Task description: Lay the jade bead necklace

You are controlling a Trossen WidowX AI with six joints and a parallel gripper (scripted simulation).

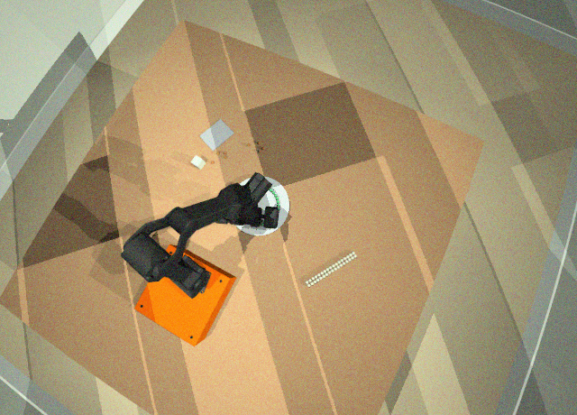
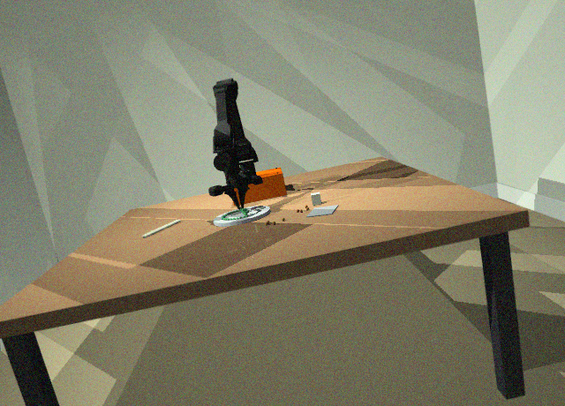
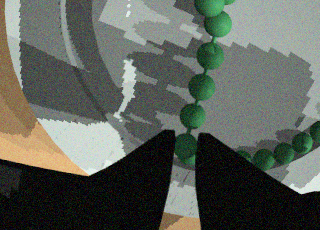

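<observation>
The round bead board [image 1: 285,207] [image 2: 220,222] [image 3: 75,146] is a pale disc lying flat on the table, with a ring groove. The jade necklace [image 1: 277,198] [image 3: 201,87], a string of green beads, lies over it. My gripper [image 2: 240,207] [image 3: 185,142] is low over the board and shut on a necklace bead. From the fingers one strand runs up the wrist view, inward of the groove's left stretch, where no beads show. Another strand curves off to the right behind the right finger. Whether it sits in the groove is unclear. The arm hides part of the board in the top view.
A double row of pale beads [image 1: 331,269] [image 2: 161,229] lies on the table. A grey flat square [image 1: 216,133] [image 2: 323,210], a small white block [image 1: 197,161] [image 2: 315,199] and several tiny brown bits lie on the board's other side. The arm stands by an orange base [image 1: 172,308] [image 2: 274,184].
</observation>
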